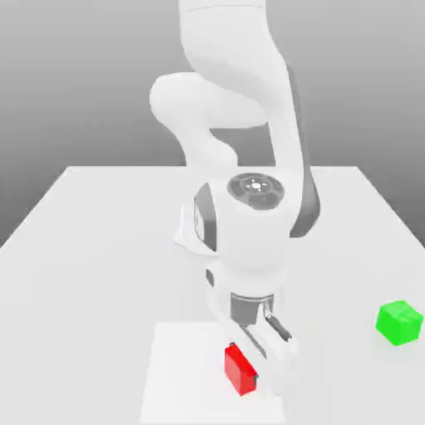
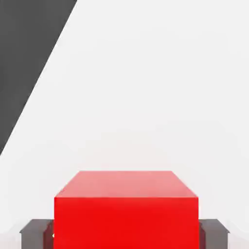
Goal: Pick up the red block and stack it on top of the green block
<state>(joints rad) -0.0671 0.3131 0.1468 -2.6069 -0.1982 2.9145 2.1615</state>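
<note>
The red block (image 1: 239, 369) is held in the air near the front of the table, above a paler square patch (image 1: 183, 373). My gripper (image 1: 253, 373) reaches down around it and is shut on the red block. In the hand view the red block (image 2: 126, 209) sits between the dark finger pads (image 2: 34, 233), which press against its two sides. The green block (image 1: 399, 323) rests on the table, well off toward the exterior view's right, apart from the gripper.
The white table (image 1: 108, 249) stretches wide to the exterior view's left and behind the arm. The arm's bulky white links (image 1: 249, 224) tower over the red block. A dark area past the table's edge (image 2: 24, 58) shows in the hand view.
</note>
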